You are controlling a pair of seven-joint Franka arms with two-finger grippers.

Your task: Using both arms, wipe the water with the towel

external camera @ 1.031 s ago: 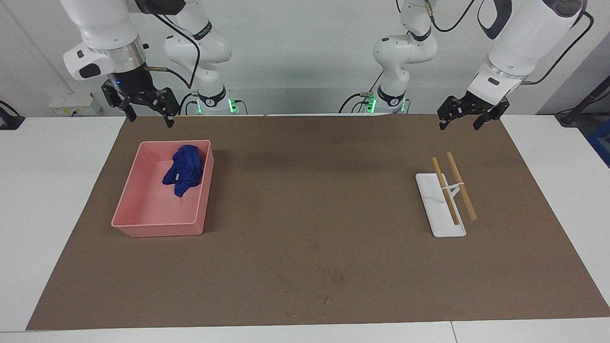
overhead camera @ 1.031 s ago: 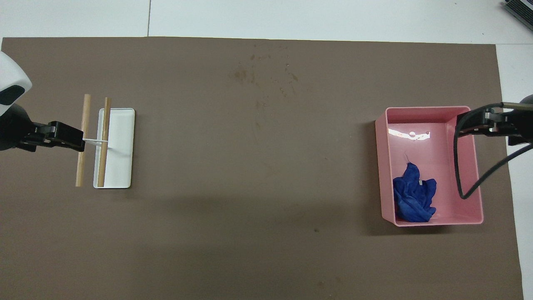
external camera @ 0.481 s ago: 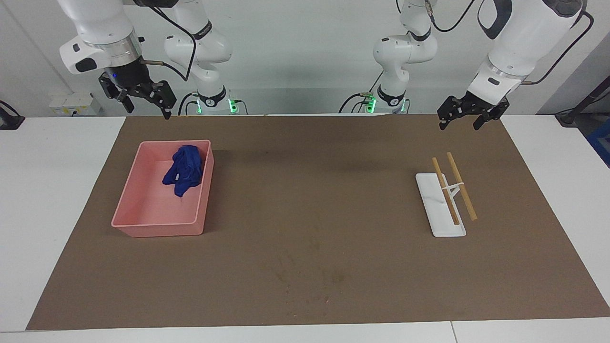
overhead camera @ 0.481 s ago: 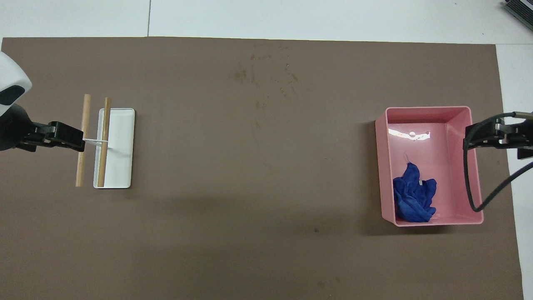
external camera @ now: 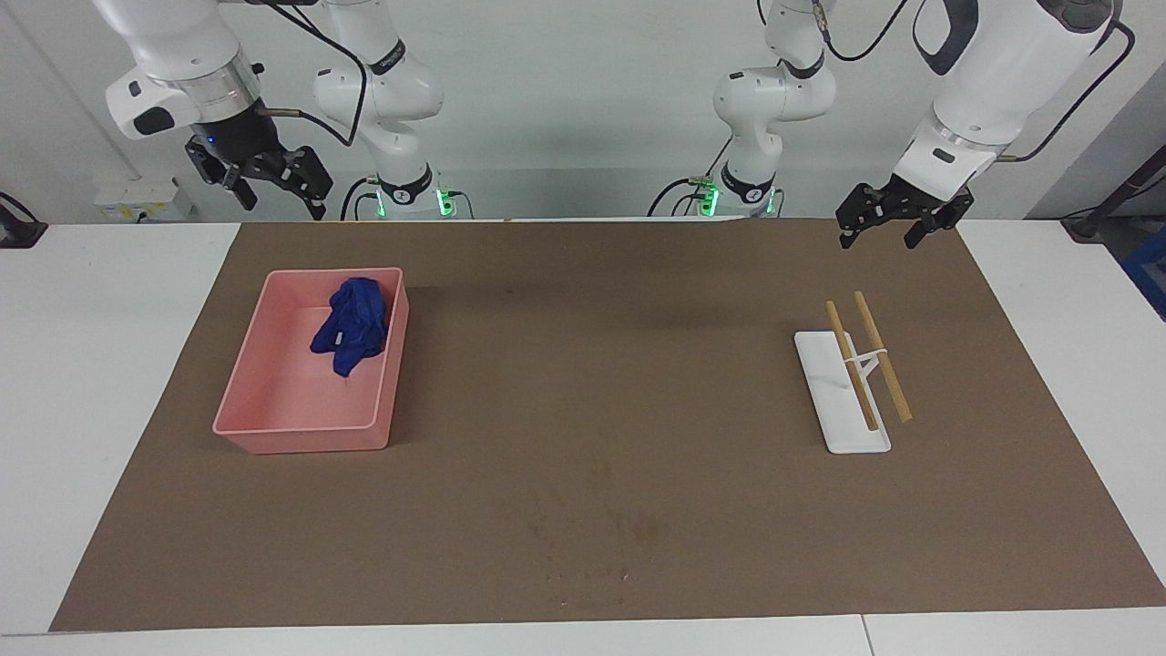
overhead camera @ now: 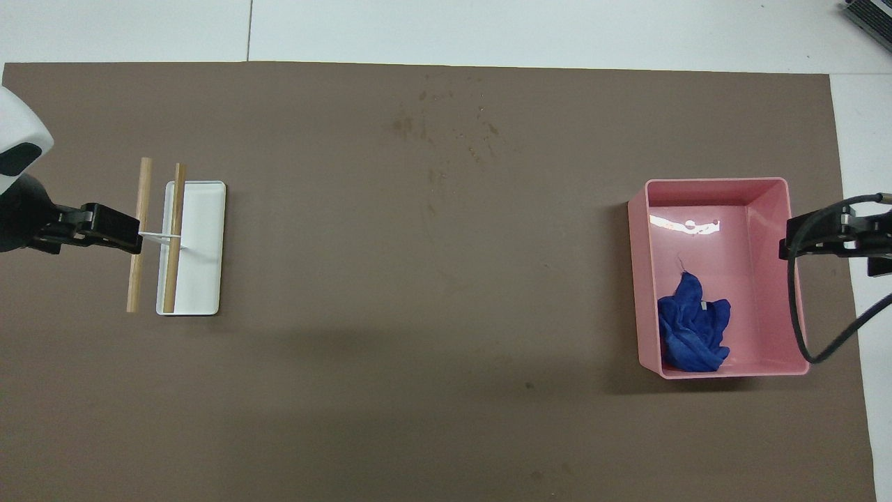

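The towel [external camera: 351, 326] lay bunched in the pink bin [external camera: 273, 435], at the end nearer the robots; the right gripper [external camera: 266, 185], jaws apart and empty, hung above the bin's outer side edge; the left gripper [external camera: 894, 221], likewise open, waited over the mat near the white rack [external camera: 843, 435]; in my judgement a sound pick required descending squarely onto the cloth's raised folds, clear of the wall.

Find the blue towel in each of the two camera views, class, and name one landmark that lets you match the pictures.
Facing view: the towel lies bunched in the pink bin, at the bin's end nearer the robots, in the picture's left half.
Overhead view: the towel sits low in the same bin, in the picture's right half.
Shared landmark: the pink bin itself; the white tray with two wooden sticks lies at the left arm's end of the table.
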